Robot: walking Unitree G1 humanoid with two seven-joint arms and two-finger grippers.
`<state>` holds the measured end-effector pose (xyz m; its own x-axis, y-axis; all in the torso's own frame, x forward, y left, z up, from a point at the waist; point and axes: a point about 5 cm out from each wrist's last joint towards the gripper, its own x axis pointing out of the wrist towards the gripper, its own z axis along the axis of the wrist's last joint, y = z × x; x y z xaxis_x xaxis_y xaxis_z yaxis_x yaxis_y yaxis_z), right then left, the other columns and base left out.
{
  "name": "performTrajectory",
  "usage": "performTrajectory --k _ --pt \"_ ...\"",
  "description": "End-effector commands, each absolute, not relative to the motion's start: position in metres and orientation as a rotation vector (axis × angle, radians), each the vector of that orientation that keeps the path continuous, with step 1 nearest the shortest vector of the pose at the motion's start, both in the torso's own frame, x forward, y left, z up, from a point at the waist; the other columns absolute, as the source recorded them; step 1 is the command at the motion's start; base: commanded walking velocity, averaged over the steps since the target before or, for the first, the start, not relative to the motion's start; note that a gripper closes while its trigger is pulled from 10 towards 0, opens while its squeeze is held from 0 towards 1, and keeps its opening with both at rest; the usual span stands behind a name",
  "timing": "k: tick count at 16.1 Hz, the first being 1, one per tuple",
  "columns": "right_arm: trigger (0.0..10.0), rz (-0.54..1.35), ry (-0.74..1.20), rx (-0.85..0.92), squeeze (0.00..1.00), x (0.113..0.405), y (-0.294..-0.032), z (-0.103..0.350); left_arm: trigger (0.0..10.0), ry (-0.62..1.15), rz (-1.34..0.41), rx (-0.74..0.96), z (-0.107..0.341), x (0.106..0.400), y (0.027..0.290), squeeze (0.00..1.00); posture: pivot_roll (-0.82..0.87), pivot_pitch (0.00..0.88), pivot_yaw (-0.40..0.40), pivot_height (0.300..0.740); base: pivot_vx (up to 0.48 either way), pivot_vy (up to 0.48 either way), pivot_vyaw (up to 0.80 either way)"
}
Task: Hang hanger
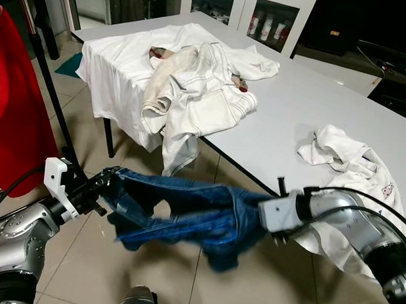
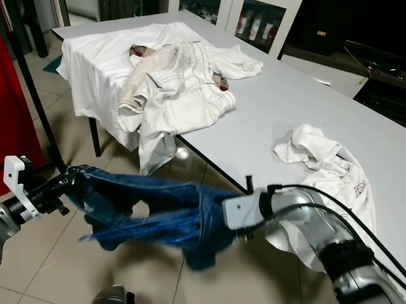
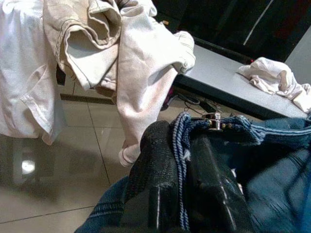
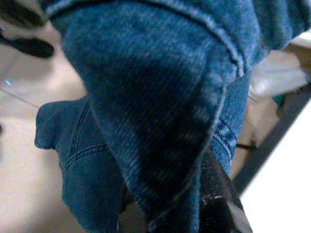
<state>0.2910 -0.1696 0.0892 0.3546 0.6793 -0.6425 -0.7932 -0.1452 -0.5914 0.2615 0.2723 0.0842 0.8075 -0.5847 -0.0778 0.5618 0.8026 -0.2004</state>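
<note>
Item: jeans (image 1: 187, 211) held stretched above the floor beside the table (image 1: 311, 109) | Left gripper (image 1: 107, 186): fingers clamped on the waistband edge | Right gripper (image 1: 257, 210): buried in denim, finger state cannot be told | Step: keep waistband taut and level; blue hanger visible inside the jeans.

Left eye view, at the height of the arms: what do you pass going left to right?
Red garment → left gripper → blue jeans → right gripper → small white garment at the table edge.
</note>
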Motion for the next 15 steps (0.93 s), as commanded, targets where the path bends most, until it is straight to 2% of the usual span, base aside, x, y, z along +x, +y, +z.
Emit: performTrajectory --k 1,3,6,11,15 --pt "0.0 1.216 0.202 -1.195 0.0 0.297 -0.186 0.089 0.0 0.11 -0.615 -0.144 0.091 0.263 0.275 0.0 0.19 0.006 -0.116 0.71 0.0 0.0 0.0" --pt "0.0 1.193 0.195 -1.122 0.0 0.299 -0.185 0.09 0.0 0.112 -0.616 -0.144 0.089 0.261 0.274 0.0 0.19 0.005 -0.115 0.71 0.0 0.0 0.0" --pt "0.0 1.279 0.135 -1.008 0.0 0.29 -0.178 0.095 0.0 0.14 -0.621 -0.129 0.083 0.259 0.273 0.0 0.19 0.003 -0.114 0.71 0.0 0.0 0.0" --pt "0.0 1.407 0.174 -0.886 0.0 0.276 -0.181 0.095 0.0 0.171 -0.636 -0.107 0.075 0.255 0.272 0.0 0.18 0.005 -0.113 0.71 0.0 0.0 0.0" --pt "0.0 1.282 0.286 -0.995 0.0 0.29 -0.191 0.088 0.0 0.172 -0.638 -0.104 0.073 0.253 0.272 0.0 0.19 0.003 -0.115 0.71 0.0 0.0 0.0"
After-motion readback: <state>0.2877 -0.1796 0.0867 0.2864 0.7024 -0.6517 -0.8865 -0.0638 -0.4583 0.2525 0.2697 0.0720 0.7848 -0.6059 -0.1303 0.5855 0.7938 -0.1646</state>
